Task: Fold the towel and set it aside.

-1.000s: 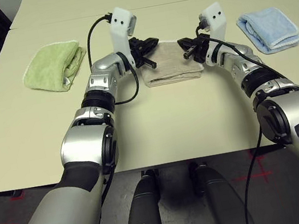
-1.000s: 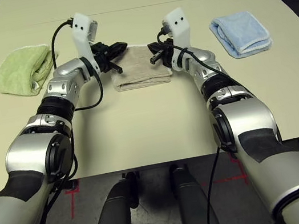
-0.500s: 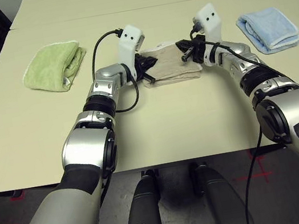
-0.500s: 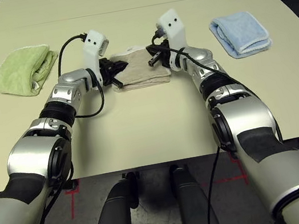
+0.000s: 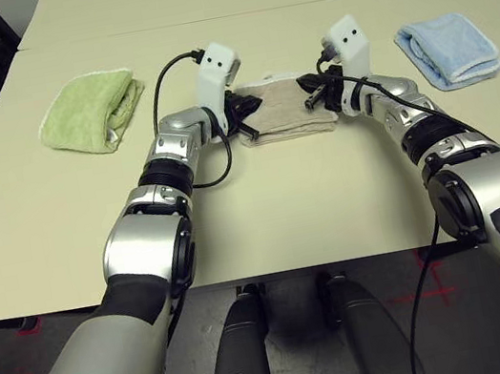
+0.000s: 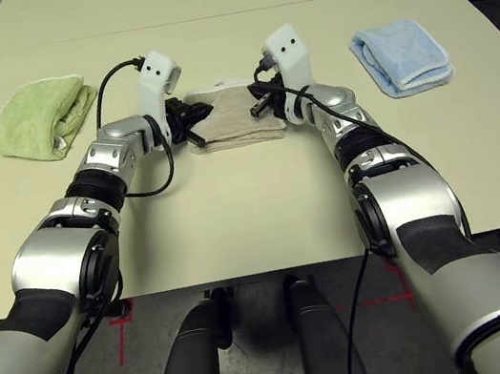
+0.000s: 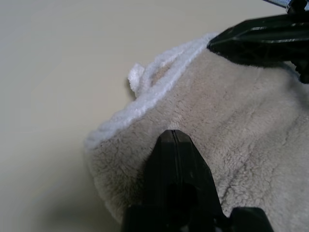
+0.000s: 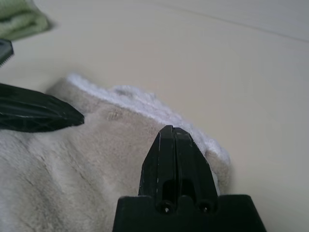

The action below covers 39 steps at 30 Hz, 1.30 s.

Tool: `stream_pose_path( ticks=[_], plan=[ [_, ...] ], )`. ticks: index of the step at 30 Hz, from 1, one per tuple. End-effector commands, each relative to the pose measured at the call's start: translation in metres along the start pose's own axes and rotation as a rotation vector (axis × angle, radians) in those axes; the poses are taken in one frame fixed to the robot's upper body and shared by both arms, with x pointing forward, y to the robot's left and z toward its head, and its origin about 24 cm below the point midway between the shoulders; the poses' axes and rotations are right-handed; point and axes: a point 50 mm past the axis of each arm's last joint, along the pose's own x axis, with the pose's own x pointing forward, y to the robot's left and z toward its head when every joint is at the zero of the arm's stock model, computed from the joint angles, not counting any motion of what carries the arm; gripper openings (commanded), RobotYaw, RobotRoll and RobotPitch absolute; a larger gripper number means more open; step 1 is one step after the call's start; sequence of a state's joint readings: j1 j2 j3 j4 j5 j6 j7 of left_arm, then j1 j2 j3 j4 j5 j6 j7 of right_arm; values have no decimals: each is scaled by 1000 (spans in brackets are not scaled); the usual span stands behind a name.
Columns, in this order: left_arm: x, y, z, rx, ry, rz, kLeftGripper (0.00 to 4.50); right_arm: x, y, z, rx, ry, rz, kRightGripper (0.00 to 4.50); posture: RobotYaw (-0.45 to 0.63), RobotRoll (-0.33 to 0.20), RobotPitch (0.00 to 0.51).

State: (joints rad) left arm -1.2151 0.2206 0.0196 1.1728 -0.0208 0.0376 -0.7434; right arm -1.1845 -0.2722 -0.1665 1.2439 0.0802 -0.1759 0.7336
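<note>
Folded beige terry towel (image 5: 283, 108) near the table's (image 5: 264, 213) far middle, long side across. Left gripper (image 5: 247, 114) and right gripper (image 5: 315, 96) pressed shut at each end — maybe just touching, equally near.

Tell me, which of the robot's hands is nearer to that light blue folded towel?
The right. Its gripper sits at the right end of the beige towel, with the light blue towel lying further out on that same side. The left gripper is at the beige towel's far, left end.
</note>
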Motion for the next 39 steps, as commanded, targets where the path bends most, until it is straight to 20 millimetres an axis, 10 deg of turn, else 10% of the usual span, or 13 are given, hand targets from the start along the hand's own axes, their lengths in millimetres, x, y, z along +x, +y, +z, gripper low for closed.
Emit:
stream_pose_path(
  ticks=[1, 6, 10, 20, 24, 39],
  plan=[
    [-11, 12, 15, 29, -128, 58, 12, -13, -11, 13, 0, -149, 19, 0, 27, 0, 220],
    [-27, 21, 24, 51, -221, 72, 12, -30, -20, 12, -8, -222, 34, 0, 22, 0, 224],
    [-43, 27, 23, 62, -258, 94, 918, -47, -28, 5, -20, -234, 38, 0, 20, 0, 224],
    [-75, 26, -9, 58, -171, 128, 4500, -77, -35, -14, -42, -187, 78, 3258, 17, 0, 220],
    [-81, 26, -11, 43, -152, 111, 4500, -84, -38, -17, -25, -154, 124, 4452, 18, 0, 216],
    [-119, 22, -20, -33, -62, 81, 4500, -81, -41, -35, 274, 38, 52, 4452, 21, 0, 209]
  ],
)
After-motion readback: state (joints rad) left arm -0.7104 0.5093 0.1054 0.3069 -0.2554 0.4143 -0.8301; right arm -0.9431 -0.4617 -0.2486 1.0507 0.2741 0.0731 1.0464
